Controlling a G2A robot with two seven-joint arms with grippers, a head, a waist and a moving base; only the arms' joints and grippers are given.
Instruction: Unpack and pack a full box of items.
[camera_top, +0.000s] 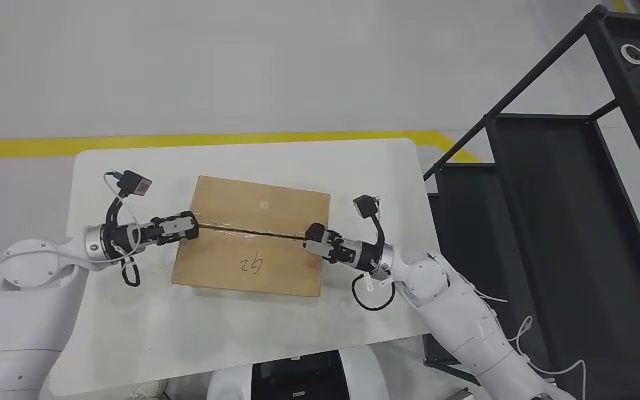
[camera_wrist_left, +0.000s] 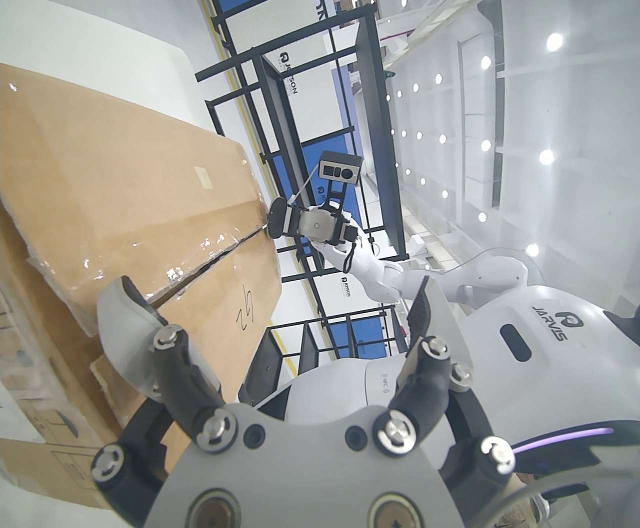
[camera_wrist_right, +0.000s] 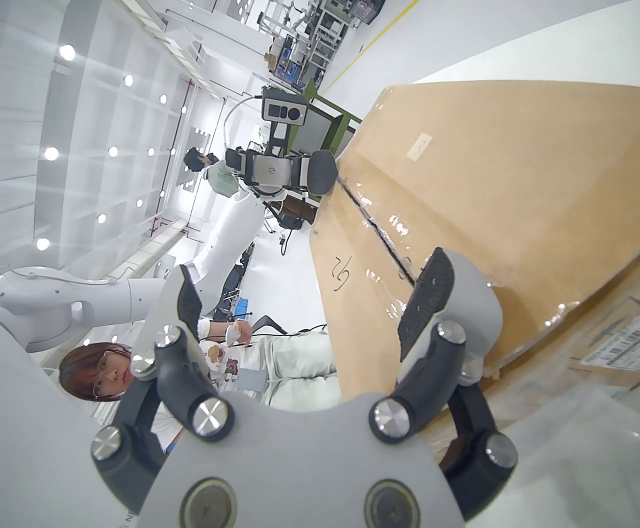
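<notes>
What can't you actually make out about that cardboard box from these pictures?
- Contents of the cardboard box: top view, its closed flaps cover them.
- The printed label on its side: right wrist view, blurred, cut by the edge.
- Its underside: top view, table hides it.

Cardboard box (camera_top: 280, 265): flaps down, contents hidden beneath them. Pale sticker (camera_top: 264, 205) on the far flap is too small to make out.

Left gripper (camera_top: 188, 224) and right gripper (camera_top: 316, 236) sit at opposite ends of the centre seam (camera_top: 250, 231). From the top view, fingertip contact with the cardboard cannot be told.

Left wrist view: box cut off at the frame edge, and the near finger (camera_wrist_left: 125, 310) covers the seam's end.

Right wrist view: box side wall blurred, with its printed label (camera_wrist_right: 612, 345) cut by the edge.
</notes>
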